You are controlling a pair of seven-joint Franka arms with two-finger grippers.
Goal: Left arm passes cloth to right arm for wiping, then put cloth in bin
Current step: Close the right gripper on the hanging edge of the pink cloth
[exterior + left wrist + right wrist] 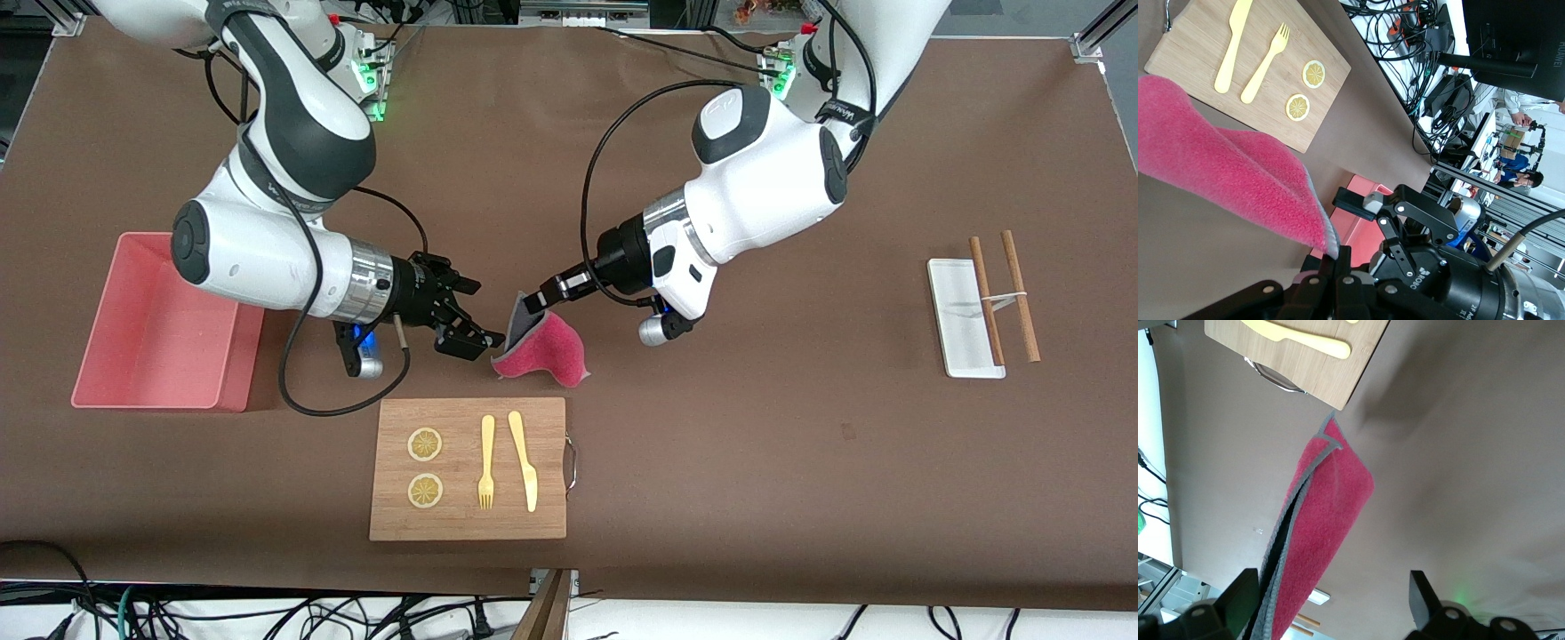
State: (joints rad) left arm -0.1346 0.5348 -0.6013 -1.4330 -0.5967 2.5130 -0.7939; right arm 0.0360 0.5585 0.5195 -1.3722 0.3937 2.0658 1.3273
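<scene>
Over brown counter (800,462): left pincer (533,300) pinching fuzzy crimson cloth (547,351) w/ grey edge, folded, drooping; right pincer (476,313) spread beside it; smooth salmon bin (133,356) nearby.

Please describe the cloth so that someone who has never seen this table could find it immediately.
Find the wooden board at the table's middle, near the front camera. Just above its upper edge hangs the cloth, held up by the left gripper, with the open right gripper at its side. It is the only soft, folded thing: crimson-pink terry with grey backing.
</scene>
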